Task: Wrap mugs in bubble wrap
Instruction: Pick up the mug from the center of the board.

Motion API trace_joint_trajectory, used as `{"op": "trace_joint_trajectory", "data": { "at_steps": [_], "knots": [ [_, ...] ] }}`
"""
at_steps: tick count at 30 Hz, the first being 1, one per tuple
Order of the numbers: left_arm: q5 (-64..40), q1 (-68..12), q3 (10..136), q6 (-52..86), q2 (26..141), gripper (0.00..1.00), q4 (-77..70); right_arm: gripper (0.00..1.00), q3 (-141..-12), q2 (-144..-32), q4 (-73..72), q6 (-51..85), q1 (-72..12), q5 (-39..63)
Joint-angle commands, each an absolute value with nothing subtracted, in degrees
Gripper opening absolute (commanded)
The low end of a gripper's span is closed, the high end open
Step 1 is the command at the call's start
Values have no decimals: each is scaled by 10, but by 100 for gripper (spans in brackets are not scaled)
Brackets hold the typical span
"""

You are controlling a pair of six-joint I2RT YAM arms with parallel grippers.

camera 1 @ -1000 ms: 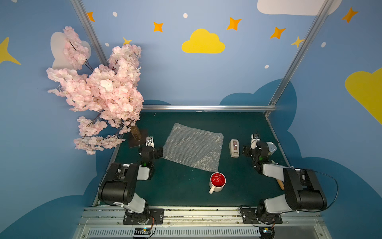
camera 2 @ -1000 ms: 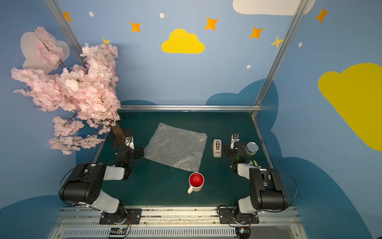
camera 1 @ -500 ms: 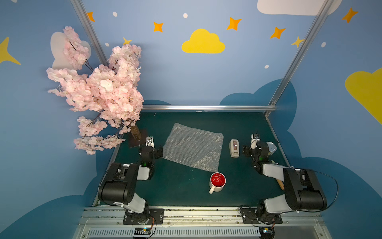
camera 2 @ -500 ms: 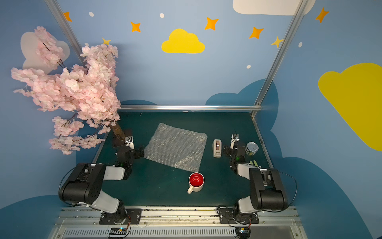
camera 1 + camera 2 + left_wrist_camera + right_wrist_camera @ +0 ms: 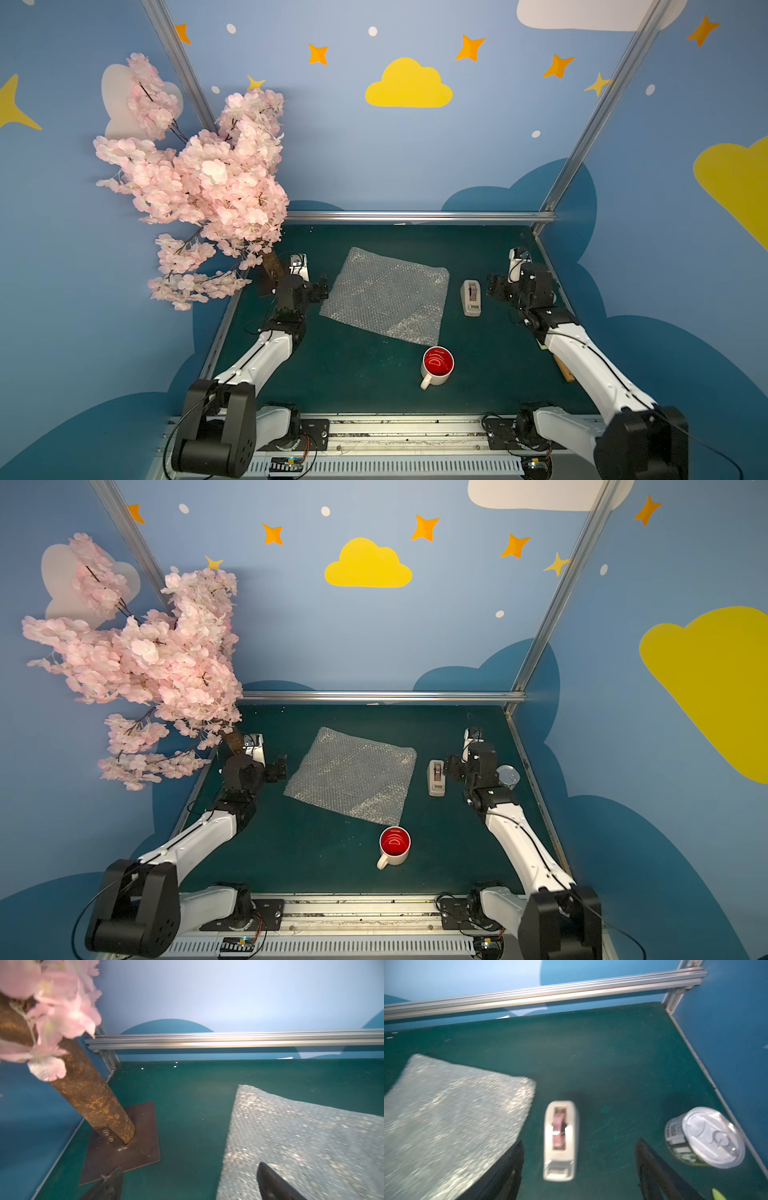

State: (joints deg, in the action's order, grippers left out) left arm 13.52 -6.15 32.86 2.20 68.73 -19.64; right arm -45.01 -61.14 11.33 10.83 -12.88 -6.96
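White ceramic mug, red inside (image 5: 437,365): upright, off sheet, just beside near-right corner of clear bubble-wrap sheet (image 5: 386,295), flat mid-table. Handle points near-left. Right gripper (image 5: 494,287) nearer; mug lies near-left of it. Left gripper (image 5: 322,286) beside sheet's left edge. Both: fingers spread, empty.

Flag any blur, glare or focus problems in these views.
Both top views: sharp and evenly lit, with small glints on the wrap. Left wrist: the blossoms near the lens are out of focus, and the wrap is slightly soft. Right wrist: streaky blur throughout, dispenser and can soft, can label unreadable.
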Motion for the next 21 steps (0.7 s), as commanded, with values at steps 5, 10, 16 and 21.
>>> {"op": "trace_joint_trajectory", "data": {
  "at_steps": [5, 10, 16, 21],
  "knots": [
    [139, -114, 379, 67, 647, 99, 45, 83, -510, -522, 552, 364, -307, -35],
    [127, -125, 404, 106, 641, 98, 97, 83, -511, -491, 601, 554, -508, -90],
    [95, -145, 436, 161, 629, 97, 167, 82, -543, -600, 577, 689, -706, -179],
    [101, -168, 440, 184, 615, 98, 198, 78, -552, -668, 551, 785, -785, -196]
  ]
}}
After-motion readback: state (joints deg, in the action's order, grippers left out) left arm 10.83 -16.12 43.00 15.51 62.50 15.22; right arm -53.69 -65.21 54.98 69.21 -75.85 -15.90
